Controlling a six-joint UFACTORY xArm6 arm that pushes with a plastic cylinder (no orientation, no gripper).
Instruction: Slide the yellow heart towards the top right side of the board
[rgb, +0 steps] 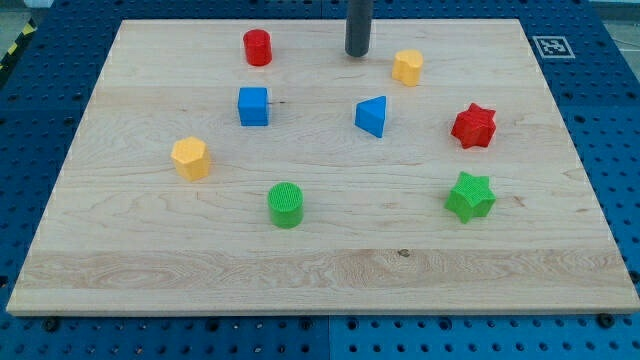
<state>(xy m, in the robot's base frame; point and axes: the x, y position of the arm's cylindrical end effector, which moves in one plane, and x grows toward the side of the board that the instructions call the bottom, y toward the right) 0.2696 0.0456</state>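
Note:
The yellow heart (407, 67) lies near the view's top, right of centre, on the wooden board (320, 270). My tip (358, 53) touches the board just to the heart's left, a small gap away and not touching it. The rod comes straight down from the view's top edge. A second yellow block, a hexagon (190, 158), sits at the view's left.
A red cylinder (257, 47) is at the top left of my tip. A blue cube (253, 106) and a blue triangle (372, 116) lie below it. A red star (474, 126) and a green star (470, 196) are at the right. A green cylinder (285, 205) is lower centre.

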